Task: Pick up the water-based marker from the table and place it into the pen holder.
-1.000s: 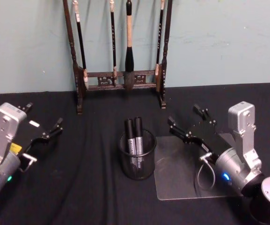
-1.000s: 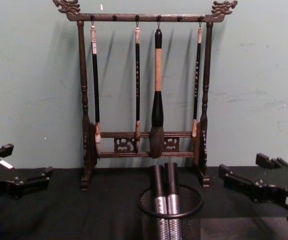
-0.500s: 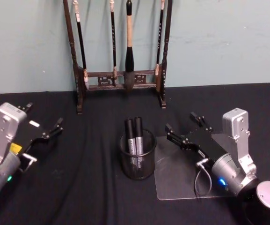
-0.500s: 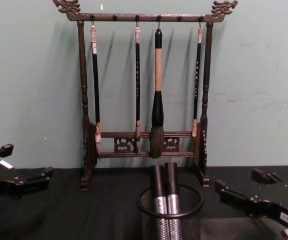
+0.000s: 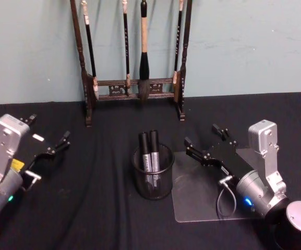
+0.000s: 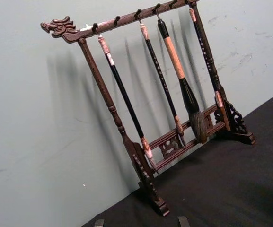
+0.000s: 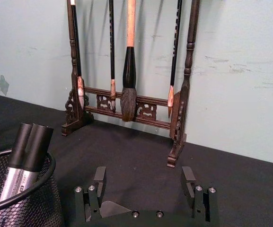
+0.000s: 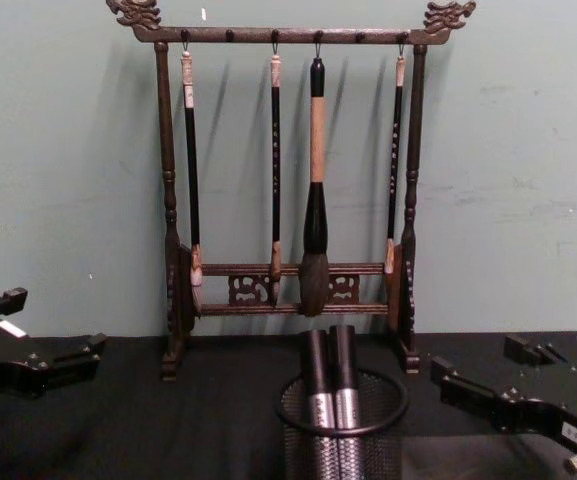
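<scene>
A pale teal wall [image 5: 244, 47] backs the black-clothed counter [image 5: 98, 208], with the dark brush rack [image 5: 134, 83] standing against it, beyond both tools. The right tool [image 5: 207, 140] hangs spread and empty over a clear mat [image 5: 197, 203]; just to its left, the pen holder [image 5: 153, 174] holds two markers [image 5: 150, 151]. The left tool [image 5: 48, 138], also spread and empty, sits well off to the holder's far side.

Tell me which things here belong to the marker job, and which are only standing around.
Job:
pen holder
two markers standing inside it
right gripper, open, empty

Standing around:
brush rack with hanging brushes
clear sheet
left gripper, parked, open
</scene>
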{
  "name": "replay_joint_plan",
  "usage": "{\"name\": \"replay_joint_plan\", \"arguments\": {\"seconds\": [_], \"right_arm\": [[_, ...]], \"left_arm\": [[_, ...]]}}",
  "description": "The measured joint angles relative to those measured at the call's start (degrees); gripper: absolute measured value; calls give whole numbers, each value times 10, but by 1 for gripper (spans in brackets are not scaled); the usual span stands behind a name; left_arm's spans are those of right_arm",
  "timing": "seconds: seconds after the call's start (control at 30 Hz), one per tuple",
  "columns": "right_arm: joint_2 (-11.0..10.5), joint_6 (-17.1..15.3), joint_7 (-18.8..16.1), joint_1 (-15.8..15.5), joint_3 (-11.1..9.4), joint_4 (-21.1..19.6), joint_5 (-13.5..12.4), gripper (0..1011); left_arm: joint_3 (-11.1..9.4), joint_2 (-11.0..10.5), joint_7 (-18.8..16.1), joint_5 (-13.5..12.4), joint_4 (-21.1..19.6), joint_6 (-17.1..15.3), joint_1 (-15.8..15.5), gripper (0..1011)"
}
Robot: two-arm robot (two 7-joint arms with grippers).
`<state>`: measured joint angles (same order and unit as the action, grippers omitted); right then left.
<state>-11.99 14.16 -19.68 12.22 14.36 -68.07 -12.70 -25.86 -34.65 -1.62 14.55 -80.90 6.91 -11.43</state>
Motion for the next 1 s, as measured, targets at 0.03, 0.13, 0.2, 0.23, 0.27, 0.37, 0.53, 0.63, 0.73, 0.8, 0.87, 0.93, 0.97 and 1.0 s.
{"name": "replay_joint_plan", "arguments": {"seconds": [0.03, 0.13, 0.2, 0.23, 0.27, 0.37, 0.53, 0.63, 0.73, 0.8, 0.87, 0.93, 0.97, 1.0], "right_arm": [[0, 0, 0, 0, 0, 0, 0, 1002], [0, 0, 0, 0, 0, 0, 0, 1002], [0, 0, 0, 0, 0, 0, 0, 1002], [0, 0, 0, 0, 0, 0, 0, 1002], [0, 0, 0, 0, 0, 0, 0, 1002], [-1, 0, 0, 0, 0, -1, 0, 1002], [-1, 0, 0, 0, 0, -1, 0, 1002], [-1, 0, 0, 0, 0, -1, 0, 1002], [-1, 0, 0, 0, 0, -1, 0, 1002], [-1, 0, 0, 0, 0, -1, 0, 1002], [-1, 0, 0, 0, 0, -1, 0, 1002], [-1, 0, 0, 0, 0, -1, -1, 1002], [-1, 0, 0, 0, 0, -1, -1, 1002], [-1, 0, 0, 0, 0, -1, -1, 1002]], "left_arm": [[0, 0, 0, 0, 0, 0, 0, 1009], [0, 0, 0, 0, 0, 0, 0, 1009], [0, 0, 0, 0, 0, 0, 0, 1009], [0, 0, 0, 0, 0, 0, 0, 1009], [0, 0, 0, 0, 0, 0, 0, 1009], [0, 0, 0, 0, 0, 0, 0, 1009], [0, 0, 0, 0, 0, 0, 0, 1009], [0, 0, 0, 0, 0, 0, 0, 1009], [0, 0, 0, 0, 0, 0, 0, 1009], [0, 0, 0, 0, 0, 0, 0, 1009], [0, 0, 0, 0, 0, 0, 0, 1009], [0, 0, 0, 0, 0, 0, 0, 1009], [0, 0, 0, 0, 0, 0, 0, 1009], [0, 0, 0, 0, 0, 0, 0, 1009]]}}
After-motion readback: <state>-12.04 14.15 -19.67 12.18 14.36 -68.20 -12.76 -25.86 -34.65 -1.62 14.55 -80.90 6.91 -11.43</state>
